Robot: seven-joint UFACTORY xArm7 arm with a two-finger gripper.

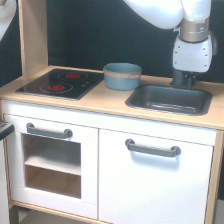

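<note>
- At the exterior view's left you see a flat black glass hob [56, 83] with two red rings, set flush in the pale wooden desk [107, 102], close to its front edge and beside a tall wooden upright [33, 35].
- Below it, a white oven door [50, 162] with a grey bar handle and a window.
- Mid-desk, a round blue-grey bowl [122, 75] with a tan band stands between hob and sink, right up against the sink's back-left corner.
- The dark rectangular sink [170, 99] has raised rims.
- Your pincer [184, 80] hangs at the sink's back rim; you cannot tell whether it is parted.
</note>
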